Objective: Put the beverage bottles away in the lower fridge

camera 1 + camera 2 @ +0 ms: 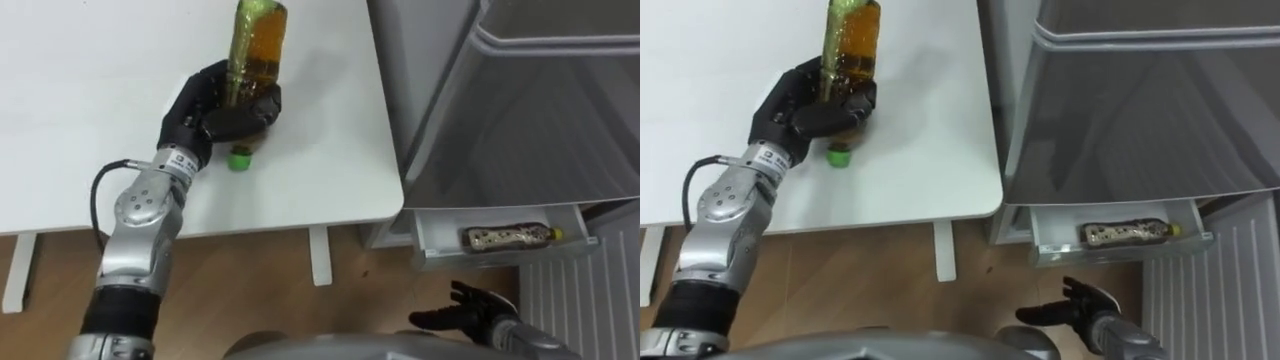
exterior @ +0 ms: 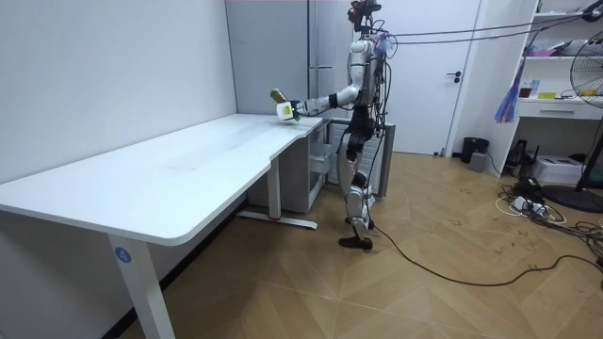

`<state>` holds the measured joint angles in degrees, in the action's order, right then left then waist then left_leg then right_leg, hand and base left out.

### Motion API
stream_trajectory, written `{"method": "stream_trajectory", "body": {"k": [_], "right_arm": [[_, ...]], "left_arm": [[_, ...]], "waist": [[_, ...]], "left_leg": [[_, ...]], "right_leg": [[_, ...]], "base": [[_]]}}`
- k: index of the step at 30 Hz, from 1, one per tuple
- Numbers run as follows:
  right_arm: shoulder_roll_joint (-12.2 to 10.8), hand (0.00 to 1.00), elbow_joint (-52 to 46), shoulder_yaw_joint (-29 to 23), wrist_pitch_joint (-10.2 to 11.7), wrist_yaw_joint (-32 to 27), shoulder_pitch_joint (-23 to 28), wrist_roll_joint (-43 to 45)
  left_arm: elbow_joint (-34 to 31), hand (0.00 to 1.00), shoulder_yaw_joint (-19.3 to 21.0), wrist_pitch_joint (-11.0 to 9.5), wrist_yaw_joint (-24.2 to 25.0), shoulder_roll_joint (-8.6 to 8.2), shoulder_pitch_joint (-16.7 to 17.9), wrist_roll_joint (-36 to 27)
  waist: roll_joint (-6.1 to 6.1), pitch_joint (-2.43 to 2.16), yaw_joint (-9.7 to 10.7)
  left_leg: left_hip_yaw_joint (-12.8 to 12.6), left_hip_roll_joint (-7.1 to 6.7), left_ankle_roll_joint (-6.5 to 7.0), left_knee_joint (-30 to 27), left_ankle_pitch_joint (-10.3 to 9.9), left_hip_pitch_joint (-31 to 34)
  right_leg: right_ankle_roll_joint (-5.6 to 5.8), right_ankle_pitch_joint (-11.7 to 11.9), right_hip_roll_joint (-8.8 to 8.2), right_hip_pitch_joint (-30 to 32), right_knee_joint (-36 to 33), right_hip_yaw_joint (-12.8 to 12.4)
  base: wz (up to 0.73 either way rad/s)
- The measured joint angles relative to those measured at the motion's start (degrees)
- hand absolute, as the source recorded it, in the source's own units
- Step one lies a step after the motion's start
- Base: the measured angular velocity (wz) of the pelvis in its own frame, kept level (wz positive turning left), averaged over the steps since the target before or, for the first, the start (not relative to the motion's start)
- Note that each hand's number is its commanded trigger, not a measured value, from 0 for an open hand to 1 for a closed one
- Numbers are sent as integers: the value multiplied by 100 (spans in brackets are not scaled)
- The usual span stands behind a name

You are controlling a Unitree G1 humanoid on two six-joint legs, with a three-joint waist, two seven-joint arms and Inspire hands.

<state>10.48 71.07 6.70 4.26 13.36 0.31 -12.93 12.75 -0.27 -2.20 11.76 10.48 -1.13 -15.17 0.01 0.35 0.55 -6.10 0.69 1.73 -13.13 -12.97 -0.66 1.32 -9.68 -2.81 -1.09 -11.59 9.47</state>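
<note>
A bottle of amber drink (image 1: 258, 50) with a green cap (image 1: 238, 158) is in my left hand (image 1: 215, 110), whose fingers curl round its lower part near the cap. The bottle points away from me, cap end towards me, over the white table (image 1: 90, 90) near its right edge. In the room view the bottle (image 2: 282, 109) sits a little above the tabletop. A second bottle (image 1: 508, 237) with a yellow cap lies on its side in the open lower fridge drawer (image 1: 432, 238). My right hand (image 1: 468, 312) hangs low below that drawer, fingers spread and empty.
The grey fridge (image 1: 520, 110) stands right beside the table's right edge, its upper front overhanging the open drawer. A white ribbed panel (image 1: 580, 300) shows at the lower right. Wooden floor lies beneath. I stand in front of the table's end and the fridge.
</note>
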Motion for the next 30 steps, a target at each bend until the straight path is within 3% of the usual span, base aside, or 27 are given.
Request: {"method": "stream_trajectory", "body": {"k": [10,14,18,24,30], "right_arm": [[-103,0,-707,102,-9,297,188,-5],[-94,0,-1209,77,-38,509,268,42],[-72,0,-1525,25,-30,624,268,68],[-77,0,-2120,0,-28,692,490,-85],[-86,0,-2495,-11,-29,809,602,-288]], "left_arm": [[10,100,-312,-46,143,-84,403,-67],[10,100,-330,-78,167,-8,425,-9],[10,100,-463,-187,276,196,488,27],[-64,100,-566,-324,433,235,568,254],[-159,100,-680,-392,633,265,605,651]], "waist": [[-53,26,-83],[-45,20,-75],[-18,-21,-56],[-18,-27,-31],[-4,-40,193]], "left_leg": [[-21,7,1,-15,-2,14],[-73,17,-1,4,-1,15],[-114,11,1,36,0,2],[-175,3,1,64,0,-1],[-195,-12,4,86,1,-13]], "right_leg": [[-1,1,-5,10,-10,-4],[-10,6,9,47,-31,-57],[-12,7,8,54,-27,-77],[-10,8,6,102,-22,-138],[-6,11,5,109,-27,-148]], "base": [[0],[-6],[-2],[-4],[-2]]}}
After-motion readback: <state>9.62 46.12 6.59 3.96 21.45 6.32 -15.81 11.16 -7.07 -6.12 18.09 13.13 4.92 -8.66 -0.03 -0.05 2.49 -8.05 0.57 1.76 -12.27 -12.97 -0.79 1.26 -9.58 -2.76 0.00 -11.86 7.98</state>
